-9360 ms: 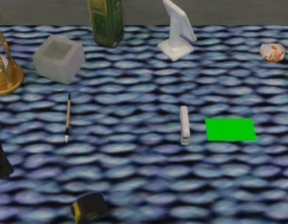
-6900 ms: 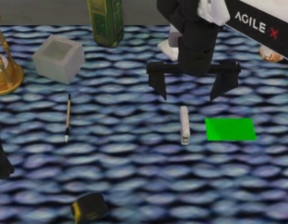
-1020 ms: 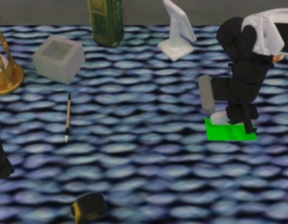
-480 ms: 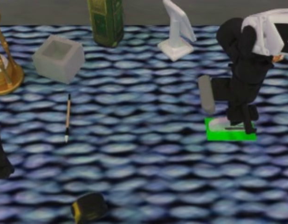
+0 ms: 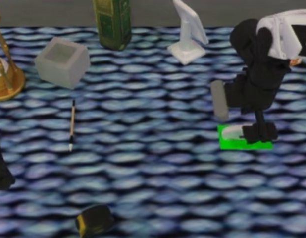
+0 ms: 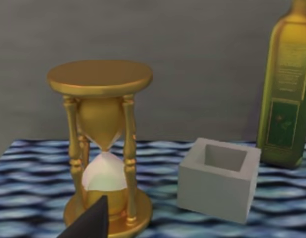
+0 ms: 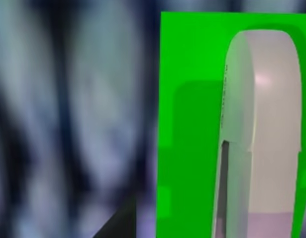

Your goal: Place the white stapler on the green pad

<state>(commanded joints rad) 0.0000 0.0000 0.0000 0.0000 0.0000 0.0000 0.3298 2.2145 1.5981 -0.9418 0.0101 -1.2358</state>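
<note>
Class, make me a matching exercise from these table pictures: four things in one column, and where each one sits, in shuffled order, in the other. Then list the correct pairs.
Things
1. small white-grey stapler
2. golden hourglass
3. thin black-and-tan pen
4. white tilted-panel stand

Places
A. at the top view's left edge
B. lying on the flat green pad, under the right gripper
C. on the cloth in front of the grey open-topped cube
D. at the back of the table, right of the tall dark green bottle

Pairs: 1-B, 2-A, 3-C, 4-D
</note>
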